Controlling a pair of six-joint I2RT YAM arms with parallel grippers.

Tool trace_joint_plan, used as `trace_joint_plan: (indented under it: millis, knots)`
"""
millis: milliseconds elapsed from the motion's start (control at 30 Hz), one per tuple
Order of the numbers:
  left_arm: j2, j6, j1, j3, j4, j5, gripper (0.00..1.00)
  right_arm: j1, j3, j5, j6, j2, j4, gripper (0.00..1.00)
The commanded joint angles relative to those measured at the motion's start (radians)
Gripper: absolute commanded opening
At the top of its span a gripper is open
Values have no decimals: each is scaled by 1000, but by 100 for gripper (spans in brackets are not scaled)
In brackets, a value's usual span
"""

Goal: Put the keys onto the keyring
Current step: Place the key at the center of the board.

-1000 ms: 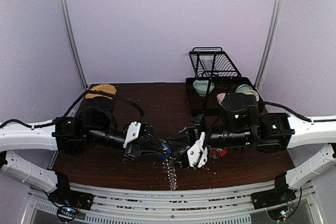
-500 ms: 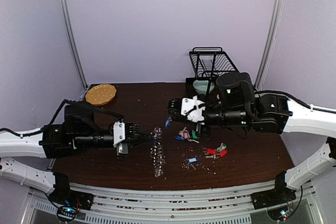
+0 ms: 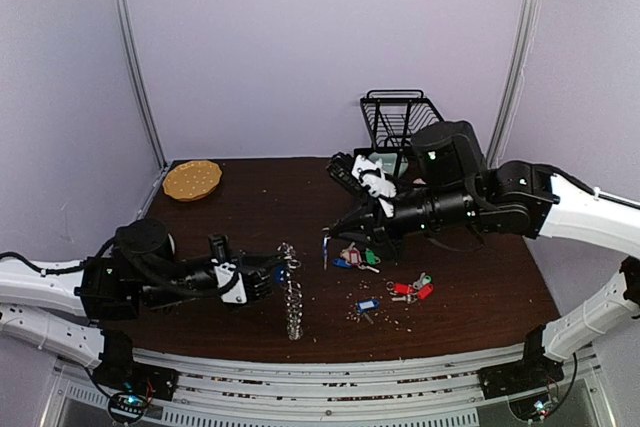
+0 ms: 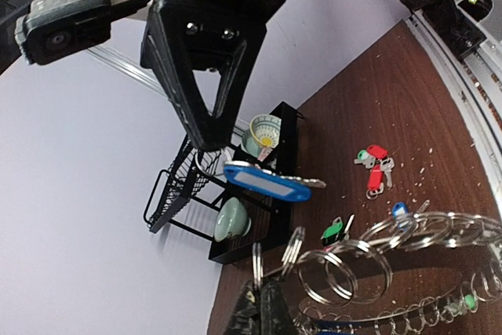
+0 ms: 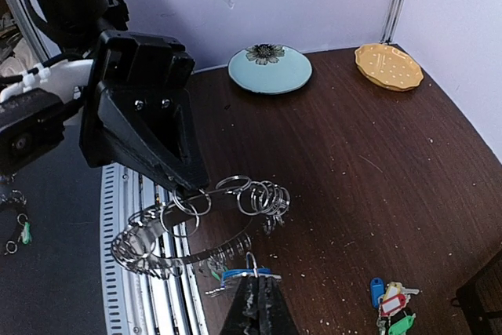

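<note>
Surface: dark brown tabletop [image 3: 250, 197] scattered with pale crumbs, lilac walls behind, a black dish rack [image 3: 405, 119] at the far right.
Left gripper [image 3: 270, 274]: pressed together on an upper link of the keyring [image 3: 291, 297], which hung down from it as a chain. Whether its lowest rings touched the wood could not be told.
Right gripper [image 3: 333, 235]: pinched on a blue-tagged key [image 4: 265, 182], held in the air just beside the keyring's top rings.
Loose keys [image 3: 352, 256]: lay in small groups on the wood to the right of the keyring, apart from it.
Step in hand: by the look of it, threading the blue-tagged key onto one ring.
Doing it well: the ring would need holding steady, with no swing. The key's hole should meet the split end in the ring's own plane, then slide round.
Release: only once the key hung free on the ring.
</note>
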Motion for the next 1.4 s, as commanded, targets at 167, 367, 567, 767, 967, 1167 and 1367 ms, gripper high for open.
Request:
trace_joint_plan:
  millis: [167, 367, 567, 767, 967, 1167, 1367]
  knots:
    - [-13, 192, -25, 26, 52, -88, 0, 60, 183, 49, 135, 129, -211, 0]
    - [-8, 267, -43, 35, 23, -106, 0, 76, 234, 87, 131, 166, -261, 0]
    - [10, 304, -63, 59, -18, -111, 0, 80, 288, 108, 137, 206, -290, 0]
    - [24, 271, -65, 75, -7, -143, 0, 92, 314, 132, 139, 232, -345, 0]
    - [39, 131, -65, 76, 22, -146, 0, 108, 331, 150, 128, 233, -354, 0]
    - [48, 78, -65, 75, -4, -148, 0, 116, 380, 162, 118, 267, -391, 0]
    - [56, 101, -65, 77, 0, -148, 0, 120, 423, 201, 111, 301, -432, 0]
